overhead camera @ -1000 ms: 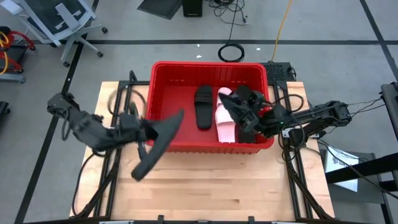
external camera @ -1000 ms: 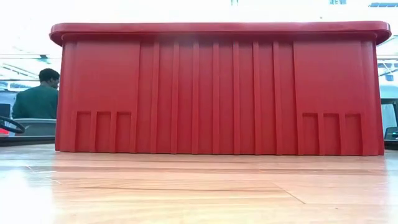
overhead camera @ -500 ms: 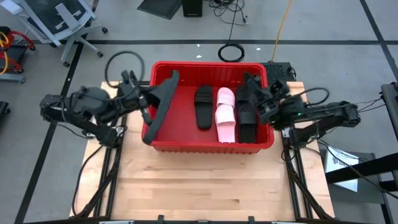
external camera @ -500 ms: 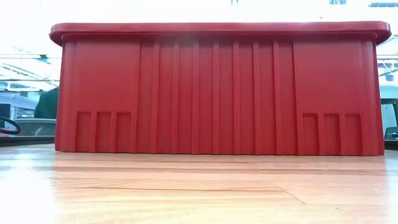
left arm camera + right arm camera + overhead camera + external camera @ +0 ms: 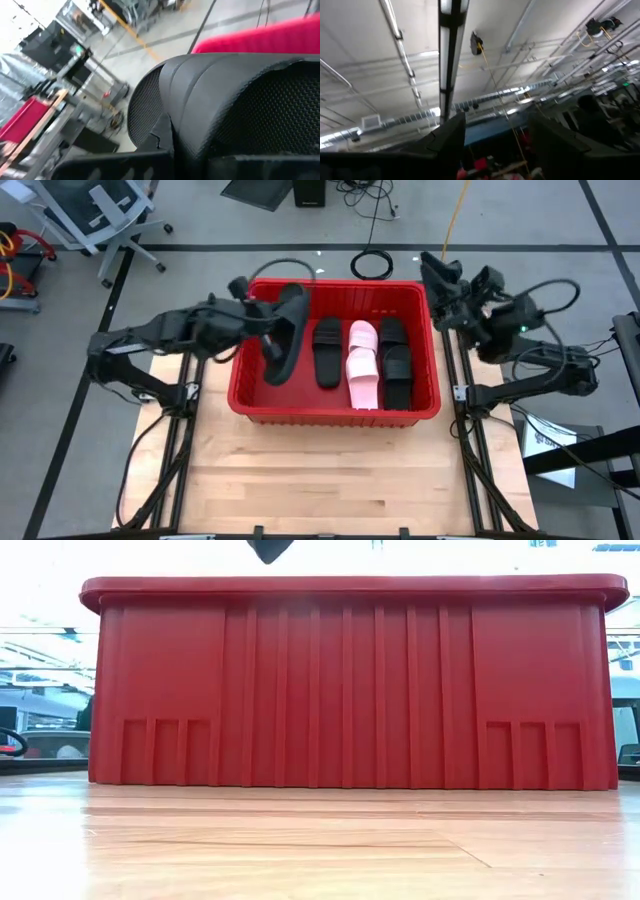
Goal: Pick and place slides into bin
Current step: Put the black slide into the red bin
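Observation:
The red bin point(image 5: 335, 283) stands on the wooden table; the low view shows its front wall point(image 5: 350, 690). On its floor lie a black slide point(image 5: 327, 352), a pink slide point(image 5: 362, 365) and another black slide point(image 5: 395, 360), side by side. My left gripper point(image 5: 265, 320) is shut on a third black slide point(image 5: 285, 335), held over the bin's left part; that slide's tip point(image 5: 268, 548) pokes above the rim in the low view. My right gripper point(image 5: 437, 272) is raised beyond the bin's far right corner, open point(image 5: 497, 130), pointing up at the ceiling. My left gripper holds the black slide near its strap point(image 5: 210, 90), coming roughly level from the table's left. The slide itself fills about the right half of the wrist view and hides the fingertips. It is lifted clear, turned on edge and slanting, its near end point(image 5: 272, 375) over the bin's inside.
Bare wooden table top point(image 5: 320, 470) lies in front of the bin. A black cable coil point(image 5: 372, 264) and office chairs point(image 5: 95, 210) are on the floor beyond the table. The bin's left rim point(image 5: 240, 350) is just below my left arm.
My left gripper has swung from the near left of the bin toward the far edge and then right over the bin, rolling as it went; the black slide came with it, lifted clear. My right gripper has drawn up out of the bin toward the far right, tipping upward.

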{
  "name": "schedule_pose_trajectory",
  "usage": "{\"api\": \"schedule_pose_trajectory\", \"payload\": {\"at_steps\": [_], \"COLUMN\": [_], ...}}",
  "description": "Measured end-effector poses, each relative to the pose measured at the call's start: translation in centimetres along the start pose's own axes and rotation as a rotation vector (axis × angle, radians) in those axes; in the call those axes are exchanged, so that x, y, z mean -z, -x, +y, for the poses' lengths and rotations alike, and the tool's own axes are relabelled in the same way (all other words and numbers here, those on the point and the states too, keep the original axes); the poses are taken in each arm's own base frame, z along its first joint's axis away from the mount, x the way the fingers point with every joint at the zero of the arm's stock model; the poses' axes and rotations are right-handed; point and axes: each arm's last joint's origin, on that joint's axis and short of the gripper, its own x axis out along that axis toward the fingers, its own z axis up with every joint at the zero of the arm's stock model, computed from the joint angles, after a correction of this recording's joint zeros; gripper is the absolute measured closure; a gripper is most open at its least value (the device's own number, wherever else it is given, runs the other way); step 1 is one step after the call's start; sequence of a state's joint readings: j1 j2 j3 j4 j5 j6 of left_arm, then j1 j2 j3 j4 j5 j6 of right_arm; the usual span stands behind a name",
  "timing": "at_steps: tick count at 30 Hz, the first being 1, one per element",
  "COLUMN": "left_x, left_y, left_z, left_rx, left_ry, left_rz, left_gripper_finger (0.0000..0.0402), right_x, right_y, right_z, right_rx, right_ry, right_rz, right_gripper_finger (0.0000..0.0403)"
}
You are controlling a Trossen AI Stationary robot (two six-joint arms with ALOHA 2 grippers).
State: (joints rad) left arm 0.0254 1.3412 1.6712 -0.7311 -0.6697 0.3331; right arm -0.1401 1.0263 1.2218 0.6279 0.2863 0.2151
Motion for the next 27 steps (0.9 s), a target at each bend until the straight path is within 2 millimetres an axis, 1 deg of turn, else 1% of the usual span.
{"api": "schedule_pose_trajectory", "payload": {"at_steps": [3,5,10,14,19,27], "left_x": [0.5,1.1,2.8,3.9,5.6,8.7], "left_y": [-2.5,-4.4,-9.7,-12.9,-16.0,-20.0], "left_z": [-0.7,-1.5,-4.6,-7.1,-9.9,-13.9], "left_rx": [-0.012,-0.002,0.078,0.081,0.094,0.125], "left_ry": [-0.041,-0.09,-0.164,-0.223,-0.221,-0.278], "left_rz": [0.082,0.153,0.3,0.375,0.461,0.576], "left_gripper_finger": [0.0401,0.0401,0.0401,0.0401,0.0401,0.0401], "right_x": [-0.7,-1.1,-1.0,-0.9,-0.7,-0.3], "right_y": [-0.7,-0.9,-1.0,-0.9,-0.8,-0.7], "right_z": [-0.3,-0.5,-1.2,-1.5,-1.6,-1.7], "right_rx": [0.043,0.071,0.14,0.149,0.149,0.161], "right_ry": [0.048,0.069,0.074,0.084,0.084,0.08], "right_rz": [0.086,0.12,0.138,0.16,0.189,0.228], "right_gripper_finger": [0.0197,0.0197,0.0197,0.0197,0.0197,0.0197]}}
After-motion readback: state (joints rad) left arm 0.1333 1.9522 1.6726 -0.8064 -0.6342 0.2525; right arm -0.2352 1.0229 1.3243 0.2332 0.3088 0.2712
